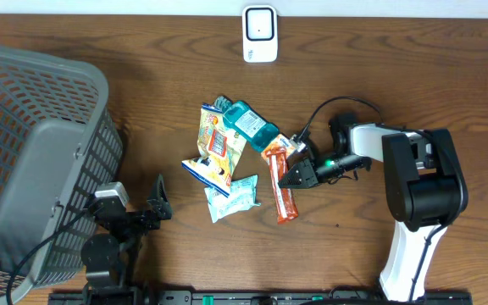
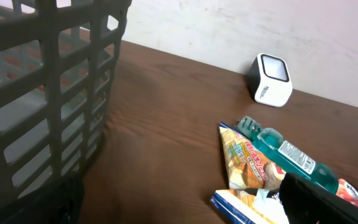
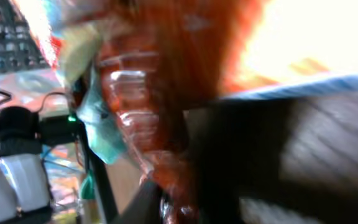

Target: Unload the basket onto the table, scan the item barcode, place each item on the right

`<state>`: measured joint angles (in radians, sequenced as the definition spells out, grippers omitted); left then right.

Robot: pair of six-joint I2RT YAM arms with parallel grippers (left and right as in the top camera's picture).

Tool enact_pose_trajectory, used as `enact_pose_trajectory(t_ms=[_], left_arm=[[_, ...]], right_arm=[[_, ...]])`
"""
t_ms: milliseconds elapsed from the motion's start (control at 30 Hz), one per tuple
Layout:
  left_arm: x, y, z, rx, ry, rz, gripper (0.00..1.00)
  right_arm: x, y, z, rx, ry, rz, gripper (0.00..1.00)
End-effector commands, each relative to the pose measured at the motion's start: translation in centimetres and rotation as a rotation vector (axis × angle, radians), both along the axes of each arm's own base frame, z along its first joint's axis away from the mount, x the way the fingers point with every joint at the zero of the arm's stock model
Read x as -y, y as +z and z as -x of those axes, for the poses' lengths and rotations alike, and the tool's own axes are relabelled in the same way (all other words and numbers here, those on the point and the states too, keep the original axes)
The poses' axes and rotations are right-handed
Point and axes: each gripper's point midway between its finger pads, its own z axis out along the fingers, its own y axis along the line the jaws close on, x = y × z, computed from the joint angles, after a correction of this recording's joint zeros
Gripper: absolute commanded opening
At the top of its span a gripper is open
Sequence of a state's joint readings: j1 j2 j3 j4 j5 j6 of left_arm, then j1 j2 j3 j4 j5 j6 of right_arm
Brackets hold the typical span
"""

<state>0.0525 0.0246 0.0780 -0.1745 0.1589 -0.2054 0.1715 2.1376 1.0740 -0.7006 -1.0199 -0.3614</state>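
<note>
A long orange-red packet [image 1: 285, 202] lies right of a pile of items in the middle of the table. My right gripper [image 1: 286, 179] reaches in from the right, its jaws closed on the packet's middle. In the blurred right wrist view the orange-red packet [image 3: 145, 93] fills the space between the dark fingers [image 3: 241, 168]. The white barcode scanner [image 1: 259, 34] stands at the table's far edge and also shows as the scanner [image 2: 271, 79] in the left wrist view. My left gripper [image 1: 155, 207] rests open near the front left with nothing in it.
The pile holds a teal bottle [image 1: 248, 123], a yellow snack bag [image 1: 219, 140], a small orange packet and a pale teal packet [image 1: 233, 196]. A large grey basket [image 1: 24, 152] fills the left side, close beside the left arm.
</note>
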Motion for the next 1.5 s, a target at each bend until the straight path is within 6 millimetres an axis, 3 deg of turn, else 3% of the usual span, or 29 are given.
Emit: enact_pose_trajectory(t_ms=[0, 233, 433, 533, 667, 1067, 1367, 1467], left_arm=[[0.2, -1.3, 0.1, -0.041, -0.014, 0.004, 1.0], [0.2, -1.3, 0.1, -0.041, -0.014, 0.004, 1.0], [0.2, -1.3, 0.1, -0.041, -0.014, 0.004, 1.0], [0.2, -1.3, 0.1, -0.041, -0.014, 0.004, 1.0], [0.2, -1.3, 0.1, -0.041, -0.014, 0.004, 1.0], [0.2, -1.3, 0.1, -0.041, -0.014, 0.004, 1.0], [0.2, -1.3, 0.1, -0.041, -0.014, 0.004, 1.0], [0.2, -1.3, 0.1, -0.041, -0.014, 0.004, 1.0]], right_arm=[[5.6, -8.3, 3.6, -0.021, 0.148, 0.459, 0.01], [3.9, -6.4, 2.1, -0.033, 0.113, 0.354, 0.01], [0.9, 1.0, 1.4, 0.009, 0.14, -0.044, 0.01], [0.4, 4.6, 1.1, 0.066, 0.13, -0.195, 0.01], [0.3, 7.9, 1.3, 0.118, 0.116, -0.296, 0.01], [-0.2, 13.9, 1.8, 0.229, 0.102, -0.406, 0.01], [0.0, 17.9, 4.3, 0.274, 0.142, -0.475, 0.01], [0.0, 18.1, 4.7, 0.277, 0.153, -0.48, 0.01]])
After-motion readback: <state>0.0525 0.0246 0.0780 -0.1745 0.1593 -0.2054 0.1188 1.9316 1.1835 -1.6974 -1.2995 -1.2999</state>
